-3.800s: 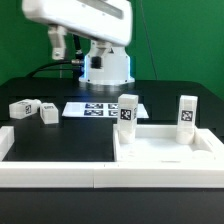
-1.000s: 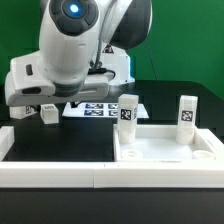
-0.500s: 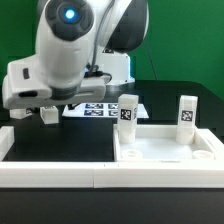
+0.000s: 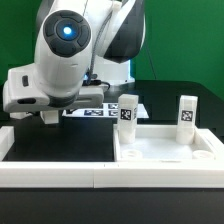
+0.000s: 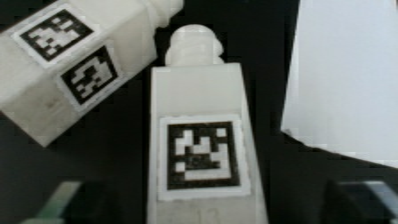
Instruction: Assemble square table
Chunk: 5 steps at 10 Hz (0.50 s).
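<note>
Claw (image 4: 44, 114) low, to exterior view's left of top (image 4: 165, 152), jaws apart, gripping nothing. Lying leg (image 5: 196, 120) sits btwn fingers (image 5: 54, 205), gaps both sides. 2nd leg (image 5: 68, 60) lies just beside it. Marker board (image 4: 100, 108) beyond top. Left upright leg (image 4: 127, 112) & right upright leg (image 4: 187, 115) stand at top's far rim.

Table top (image 4: 165, 148): white square tray with a raised rim, lying flat, open side up, on the black work surface (image 4: 70, 140) at the exterior view's right.
Left-corner leg (image 4: 127, 112): white block, upright at the table top's far left corner, black-and-white tag facing the camera.
Right-corner leg (image 4: 187, 115): same kind of block, upright at the far right corner, tag facing the camera.
Lying leg (image 5: 196, 110): flat on the black work surface, one tag on its upper face, narrow rounded peg at one end.
Slanted leg (image 5: 71, 65): lying just beside the lying leg at an angle to it, two tags showing on neighbouring faces; contact unclear.
</note>
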{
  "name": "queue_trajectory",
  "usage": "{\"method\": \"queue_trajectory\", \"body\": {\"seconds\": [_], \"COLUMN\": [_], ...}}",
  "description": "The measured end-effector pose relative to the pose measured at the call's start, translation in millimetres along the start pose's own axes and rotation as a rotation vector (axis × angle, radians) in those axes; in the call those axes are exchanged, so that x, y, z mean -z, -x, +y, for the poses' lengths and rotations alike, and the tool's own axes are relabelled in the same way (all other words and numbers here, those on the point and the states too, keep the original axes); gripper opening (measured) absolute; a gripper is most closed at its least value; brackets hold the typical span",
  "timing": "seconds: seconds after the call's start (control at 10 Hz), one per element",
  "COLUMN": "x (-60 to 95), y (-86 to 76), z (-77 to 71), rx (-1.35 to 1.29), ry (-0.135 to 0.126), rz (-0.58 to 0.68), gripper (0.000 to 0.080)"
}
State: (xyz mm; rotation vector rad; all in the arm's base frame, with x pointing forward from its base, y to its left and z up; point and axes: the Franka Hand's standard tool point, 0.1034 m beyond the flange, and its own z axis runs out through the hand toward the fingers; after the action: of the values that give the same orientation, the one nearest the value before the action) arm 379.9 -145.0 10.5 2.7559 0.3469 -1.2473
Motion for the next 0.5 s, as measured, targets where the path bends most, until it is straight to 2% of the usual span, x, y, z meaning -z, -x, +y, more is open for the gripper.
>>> {"method": "queue_trajectory", "body": {"seconds": [0.2,0.5], "x": [0.0,0.0], "y": [0.0,0.0], "z": [0.0,0.0], "rx": [0.000,0.000], "ry": [0.000,0.000], "rz": [0.000,0.000], "gripper": [0.0285,0.0288]}}
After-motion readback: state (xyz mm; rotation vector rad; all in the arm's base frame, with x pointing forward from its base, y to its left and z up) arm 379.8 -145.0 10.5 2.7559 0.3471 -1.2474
